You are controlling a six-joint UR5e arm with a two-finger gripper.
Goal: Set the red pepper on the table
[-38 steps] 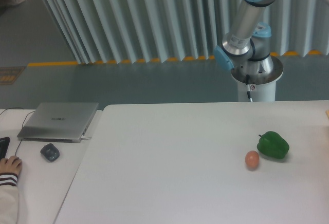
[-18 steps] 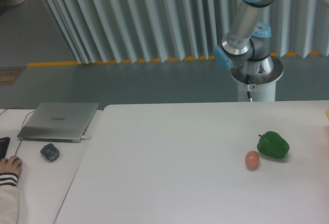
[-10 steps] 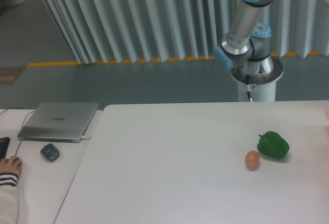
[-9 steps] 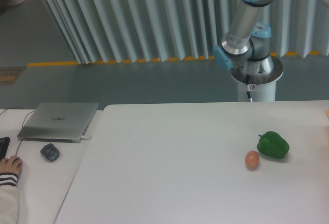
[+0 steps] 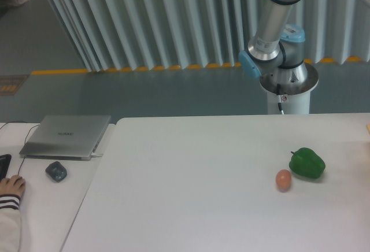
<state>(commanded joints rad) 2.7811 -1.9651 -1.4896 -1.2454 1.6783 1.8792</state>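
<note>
Since the earlier frames only the arm [image 5: 272,26] has shifted — slightly left at the top edge. We see neither gripper nor red pepper in frame, so grip state and their relation can't be told. On the table [image 5: 191,188]: green pepper [image 5: 307,163] touching-close to egg [image 5: 283,180] — both unmoved.

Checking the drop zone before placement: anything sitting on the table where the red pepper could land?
Only a green pepper and an egg, close together on the right of the table. Neither the red pepper nor the gripper is in view.
</note>
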